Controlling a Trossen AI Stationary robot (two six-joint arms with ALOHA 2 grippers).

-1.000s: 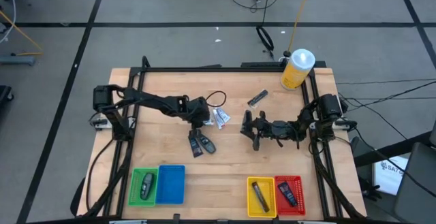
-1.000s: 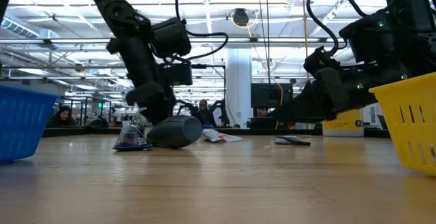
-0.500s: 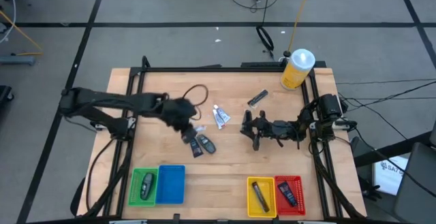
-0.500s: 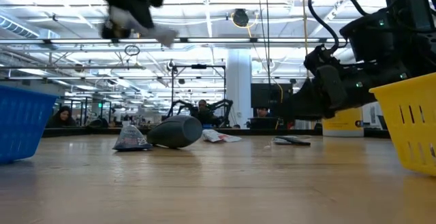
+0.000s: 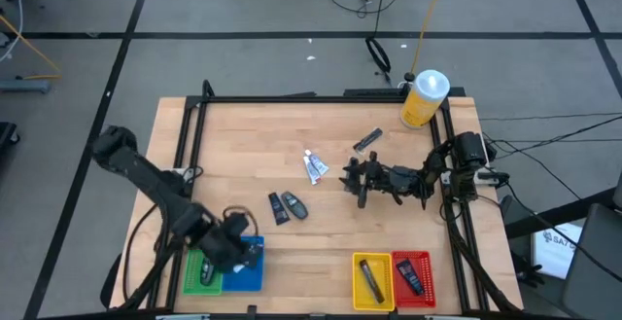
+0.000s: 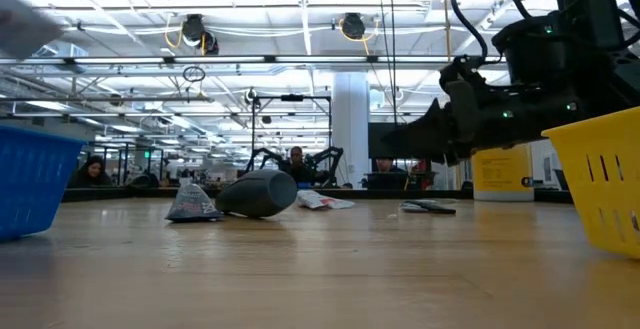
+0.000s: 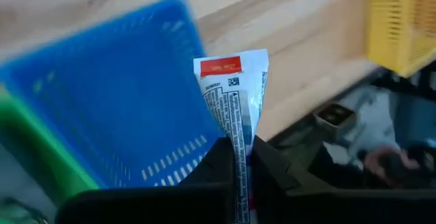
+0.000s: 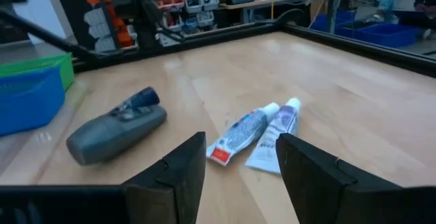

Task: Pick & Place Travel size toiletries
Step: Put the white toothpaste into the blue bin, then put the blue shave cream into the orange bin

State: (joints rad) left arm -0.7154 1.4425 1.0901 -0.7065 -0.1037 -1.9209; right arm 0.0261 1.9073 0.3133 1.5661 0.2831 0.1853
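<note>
- Two small white-and-blue tubes [image 5: 314, 167] lie side by side at the middle of the light wooden table [image 5: 321, 232], with a dark grey oval mini bottle [image 5: 294, 206] and a dark squeeze tube just nearer the front edge.
- My left gripper [image 5: 236, 249] hangs over the blue plastic basket [image 5: 250, 274] at the near left, its fingers pressed together on a white tube with a red label [image 7: 234, 94], pinched below its flat end.
- That blue basket touches a green plastic basket [image 5: 191, 267], which holds one dark oval bottle [image 5: 206, 267].
- My right gripper [image 5: 356, 178] sits low at the right of the table, fingers [image 8: 172, 171] spread and holding nothing, pointing toward the two white tubes.
- One flat dark packet [image 5: 366, 141] lies on the far side of the table, beyond my right gripper.
- A yellow plastic basket [image 5: 359, 291] at the near right holds a slim black stick [image 5: 370, 277]; the red plastic basket [image 5: 426, 280] beside it holds a dark blue tube [image 5: 408, 276].
- A large yellow bottle with white cap [image 5: 424, 99] stands at the far right corner.
</note>
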